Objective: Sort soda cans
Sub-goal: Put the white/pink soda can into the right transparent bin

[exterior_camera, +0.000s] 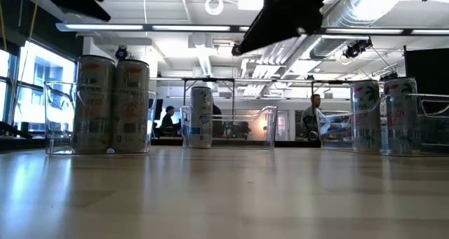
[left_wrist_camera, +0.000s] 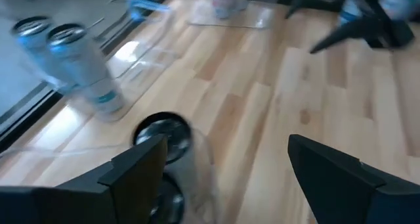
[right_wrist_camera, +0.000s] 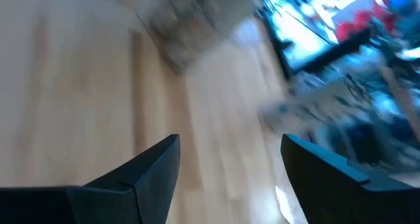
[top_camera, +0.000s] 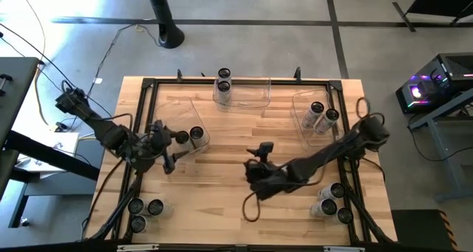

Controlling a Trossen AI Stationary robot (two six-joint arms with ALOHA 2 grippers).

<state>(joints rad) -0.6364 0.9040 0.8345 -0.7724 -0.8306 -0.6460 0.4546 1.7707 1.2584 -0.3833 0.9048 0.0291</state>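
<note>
Soda cans stand upright in groups. Two are in a clear bin (top_camera: pixel 194 117) at mid-left (top_camera: pixel 190 136). Two sit in the far bin (top_camera: pixel 224 80) and two in the right bin (top_camera: pixel 324 112). Three stand at the near-left corner (top_camera: pixel 143 211) and three at the near-right corner (top_camera: pixel 334 204). My left gripper (top_camera: pixel 168 154) is open beside the mid-left bin, with nothing between its fingers (left_wrist_camera: pixel 226 178). Two cans (left_wrist_camera: pixel 69 53) stand ahead of it, and a dark can top (left_wrist_camera: pixel 164 135) shows beside one finger. My right gripper (top_camera: pixel 260 150) is open above bare wood at mid-table (right_wrist_camera: pixel 230 165).
A black frame (top_camera: pixel 148 86) runs round the table's edges. Bare wood (top_camera: pixel 236 126) lies between the bins. In the low view, cans stand left (exterior_camera: pixel 112 104), middle (exterior_camera: pixel 200 116) and right (exterior_camera: pixel 382 115), and people show in the room behind. Cables trail off both arms.
</note>
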